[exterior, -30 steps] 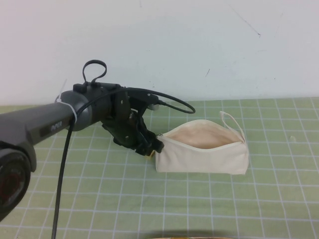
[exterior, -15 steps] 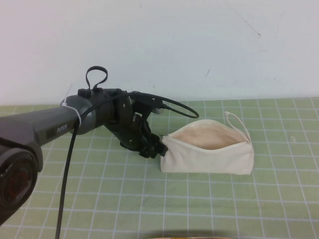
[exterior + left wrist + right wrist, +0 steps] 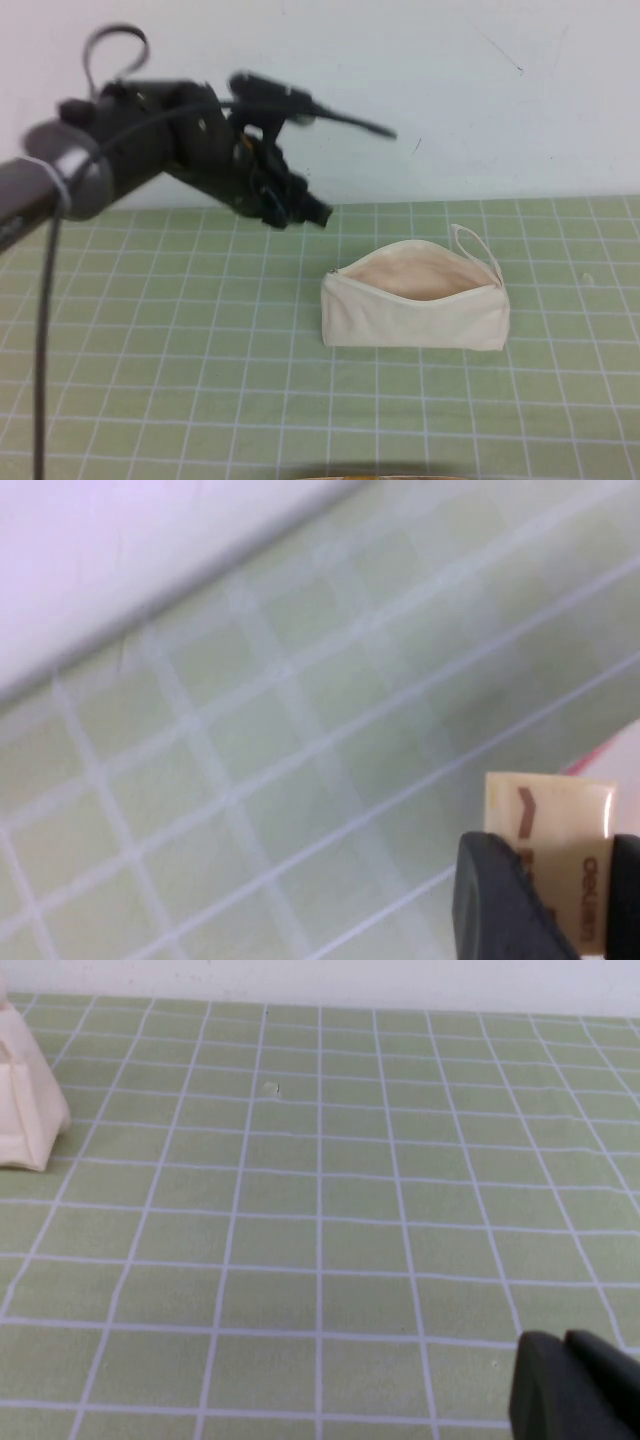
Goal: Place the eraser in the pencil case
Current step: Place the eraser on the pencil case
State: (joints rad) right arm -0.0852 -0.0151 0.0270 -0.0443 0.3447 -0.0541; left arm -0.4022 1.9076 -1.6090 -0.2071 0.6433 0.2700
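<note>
1. clearly, the left gripper [image 3: 300, 210] is hanging in the air up and to the left of the pencil case [image 3: 415, 310], its fingers clamped on the eraser [image 3: 548, 810], likely so it can drop in from above.
2. the pencil case is lying on the green grid mat [image 3: 200, 380] with its zip gaping upward, ready to receive.
3. the right gripper [image 3: 580, 1390] is idling low over the mat, parked aside; its fingers are shut on nothing.

Non-task items I can log from my station:

1. Tabletop [image 3: 200, 400], covered edge to edge by a pale green mat ruled with a white grid.
2. White wall [image 3: 400, 90] behind the far edge, plain, with a few thin dark scratch marks on its right half.
</note>
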